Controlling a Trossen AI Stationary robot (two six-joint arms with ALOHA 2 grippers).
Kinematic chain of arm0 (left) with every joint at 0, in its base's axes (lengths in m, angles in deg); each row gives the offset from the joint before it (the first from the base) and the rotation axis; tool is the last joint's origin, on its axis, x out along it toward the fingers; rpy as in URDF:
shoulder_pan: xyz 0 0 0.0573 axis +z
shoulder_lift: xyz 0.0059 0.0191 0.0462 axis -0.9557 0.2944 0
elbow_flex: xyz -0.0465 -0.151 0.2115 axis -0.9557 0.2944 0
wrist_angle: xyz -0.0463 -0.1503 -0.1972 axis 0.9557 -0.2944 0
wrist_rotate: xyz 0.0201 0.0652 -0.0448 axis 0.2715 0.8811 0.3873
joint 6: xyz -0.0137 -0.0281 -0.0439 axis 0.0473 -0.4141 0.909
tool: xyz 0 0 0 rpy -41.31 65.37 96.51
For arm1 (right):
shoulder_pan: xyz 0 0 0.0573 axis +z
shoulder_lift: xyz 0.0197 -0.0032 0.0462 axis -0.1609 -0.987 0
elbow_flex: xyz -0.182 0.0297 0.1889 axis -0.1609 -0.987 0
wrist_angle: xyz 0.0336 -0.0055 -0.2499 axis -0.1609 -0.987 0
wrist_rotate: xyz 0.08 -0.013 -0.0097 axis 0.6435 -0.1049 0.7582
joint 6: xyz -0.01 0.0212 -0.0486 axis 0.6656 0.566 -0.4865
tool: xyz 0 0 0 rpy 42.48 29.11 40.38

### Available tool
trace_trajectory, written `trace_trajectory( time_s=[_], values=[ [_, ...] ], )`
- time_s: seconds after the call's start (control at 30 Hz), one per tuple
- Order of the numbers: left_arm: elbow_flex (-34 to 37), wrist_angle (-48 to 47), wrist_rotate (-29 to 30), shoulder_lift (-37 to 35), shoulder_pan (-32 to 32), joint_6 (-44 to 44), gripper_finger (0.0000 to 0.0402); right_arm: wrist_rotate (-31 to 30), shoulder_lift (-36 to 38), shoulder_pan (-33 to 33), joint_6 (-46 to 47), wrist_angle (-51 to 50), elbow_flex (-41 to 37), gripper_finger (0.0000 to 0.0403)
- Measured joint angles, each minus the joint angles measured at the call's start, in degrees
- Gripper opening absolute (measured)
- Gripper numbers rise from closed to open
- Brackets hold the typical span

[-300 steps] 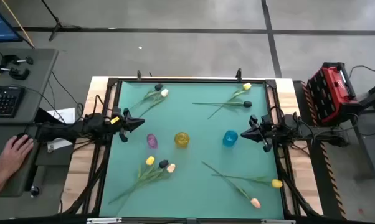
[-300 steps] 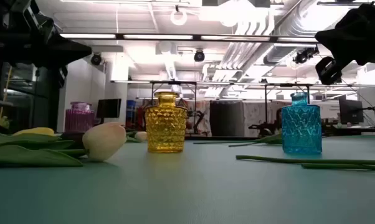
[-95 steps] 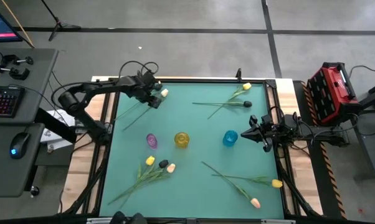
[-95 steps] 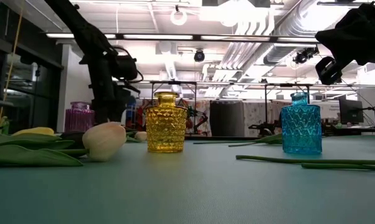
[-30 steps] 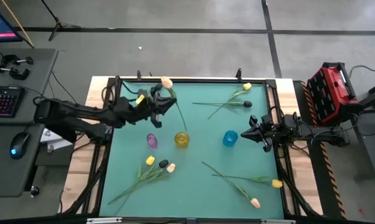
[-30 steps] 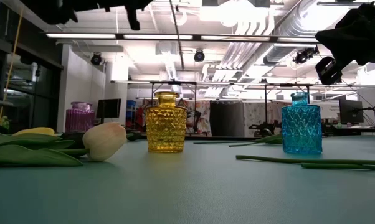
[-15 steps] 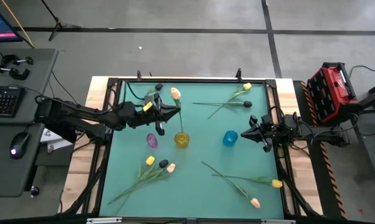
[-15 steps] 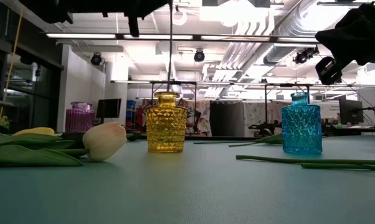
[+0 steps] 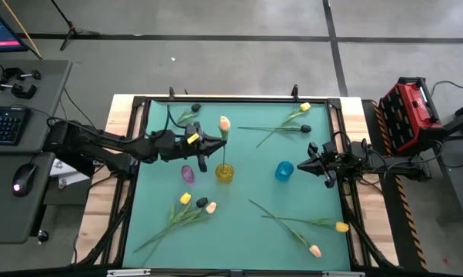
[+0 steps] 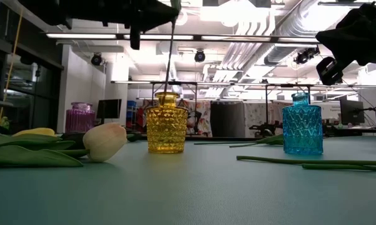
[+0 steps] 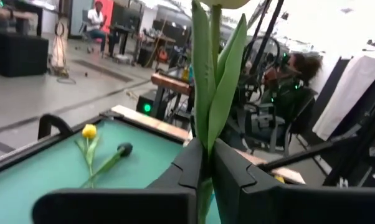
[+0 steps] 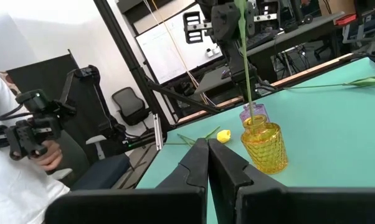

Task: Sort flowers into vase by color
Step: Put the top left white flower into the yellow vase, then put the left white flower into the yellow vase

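Left pincer [image 9: 213,146] sits left of centre in the high view, above the yellow vase [image 9: 224,172], clamped on the stem of a peach tulip [image 9: 224,123]; left wrist view shows the fingers [image 11: 228,180] pressed together on the green stem with leaves rising between them. Stem hangs down, lower end at the yellow vase mouth in the low view [image 10: 167,95] and right wrist view [image 12: 253,115]; can't tell how far inside it goes. Bud points toward the top of the high frame.

Right pincer [image 9: 311,163] waits at the right of the surface [image 9: 247,223], just beside the blue vase [image 9: 284,171], fingers together, holding nothing; right wrist view confirms [image 12: 207,163].

Purple vase [image 9: 187,174] stands left of the yellow vase, all three vases in a row mid-frame.

Other tulips lie flat on the surface: yellow and black pair [image 9: 299,119] upper right, a black one [image 9: 195,108] upper left, a yellow, black and peach bunch [image 9: 196,204] lower left, yellow and peach ones [image 9: 330,229] lower right.

A person's hand holding a device shows at the left edge of the right wrist view [image 12: 41,152]
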Motion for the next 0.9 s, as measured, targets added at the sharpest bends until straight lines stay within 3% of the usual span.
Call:
trace_trajectory(
  time_s=[0.3, 0.53, 0.73, 0.9],
  values=[
    [0.0, -5.6, -4.8, -0.4, 0.1, 0.2, 0.0124, 0.0, 0.0, 0.0, 0.0, 0.0, 0.0, 0.0000],
    [-0.1, -14.3, -4.9, -5.1, 2.5, 1.1, 0.0212, 0.1, 0.0, 0.0, 0.0, 0.0, 0.0, 0.0000],
    [-0.1, -25.7, -4.9, -13.1, 7.1, 1.2, 0.0252, 0.3, 0.0, 0.0, 0.0, 0.0, 0.0, 0.0000],
    [-0.1, -35.4, -5.5, -19.3, 9.4, 1.7, 0.0260, 0.3, 0.0, 0.0, 0.0, 0.0, 0.0, 0.0000]
  ],
)
